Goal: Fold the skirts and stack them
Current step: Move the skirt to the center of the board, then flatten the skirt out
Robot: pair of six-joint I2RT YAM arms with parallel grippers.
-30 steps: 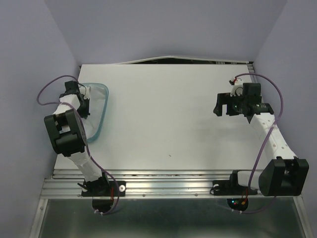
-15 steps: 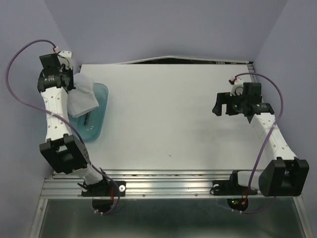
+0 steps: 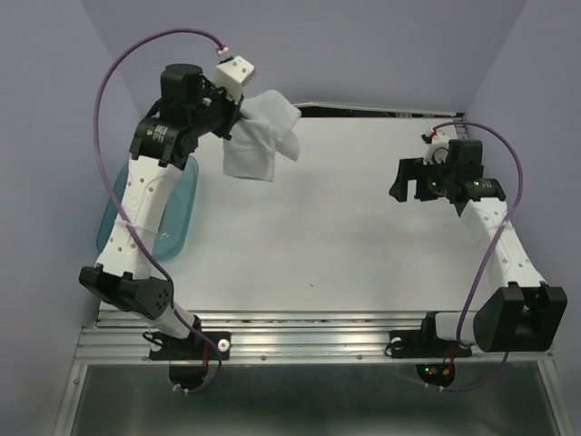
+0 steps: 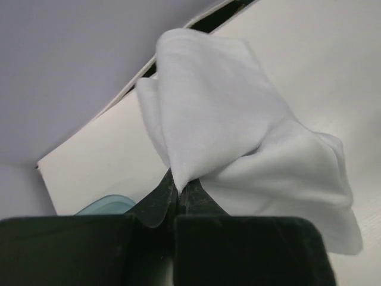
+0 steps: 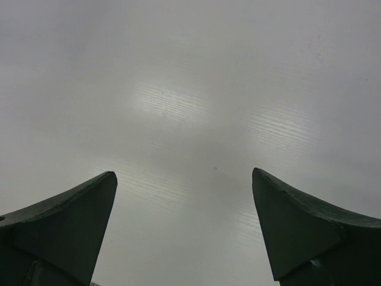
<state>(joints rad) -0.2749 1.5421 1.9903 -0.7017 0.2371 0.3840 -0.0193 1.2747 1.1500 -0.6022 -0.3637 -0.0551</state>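
Observation:
A white skirt hangs crumpled in the air over the table's far left part. My left gripper is shut on one corner of it, raised high. In the left wrist view the skirt bunches out from the pinched fingertips. My right gripper hovers open over the right side of the table, well apart from the cloth. The right wrist view shows its gripper spread wide over bare table with nothing between the fingers.
A translucent teal tray lies at the table's left edge, partly behind the left arm; its corner shows in the left wrist view. A dark gap runs along the table's far edge. Purple walls close in left, right and behind.
The left gripper has risen from the teal tray with the skirt and swung up and right toward the far edge. The right arm has barely shifted.

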